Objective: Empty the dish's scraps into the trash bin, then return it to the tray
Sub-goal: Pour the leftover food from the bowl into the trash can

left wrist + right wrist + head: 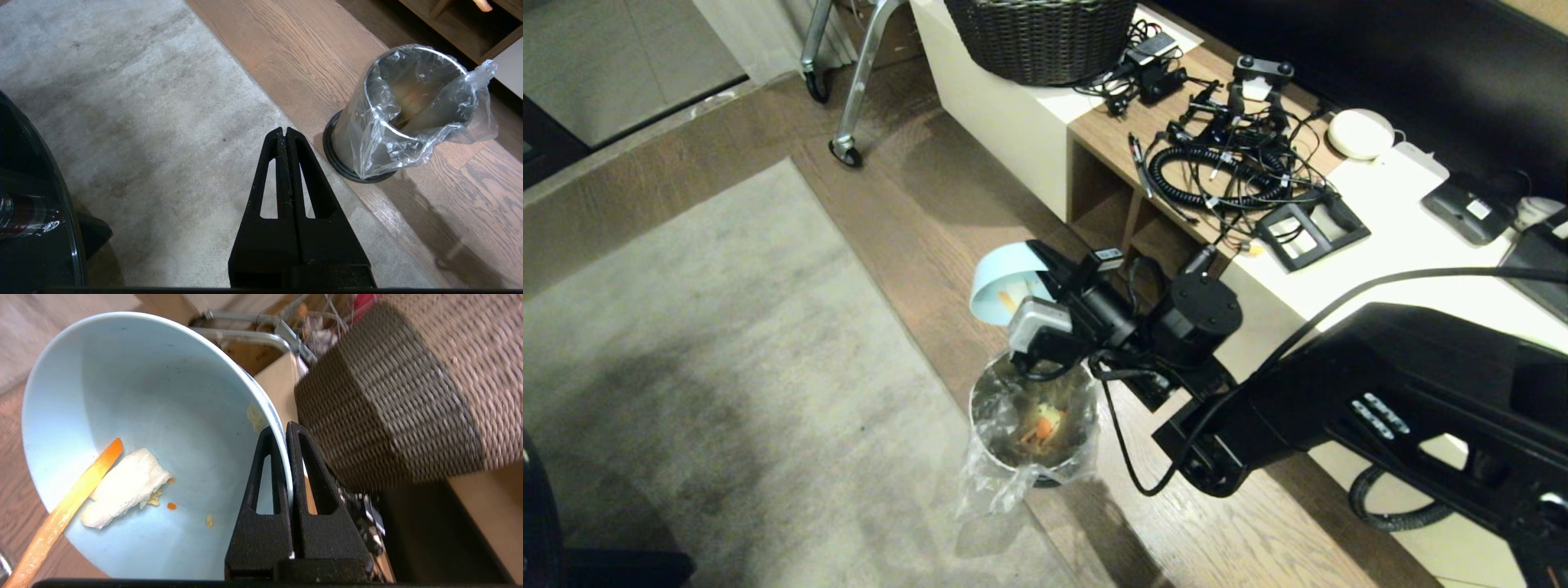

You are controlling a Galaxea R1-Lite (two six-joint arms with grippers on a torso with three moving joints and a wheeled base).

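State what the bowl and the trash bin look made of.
Bowl: probably glazed ceramic or melamine; pale blue, smooth, softly glossy, thin rim. Trash bin: polished steel, judging by mirror-like reflections, on a black base ring, lined with clear crinkled plastic film.

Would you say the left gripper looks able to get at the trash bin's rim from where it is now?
Probably yes. The left gripper is shut over the rug, and the trash bin stands beside it on the wood floor with nothing between them; only the crinkled liner drapes the rim.

No text, label, brand, number or sign is readable on anything in these three views.
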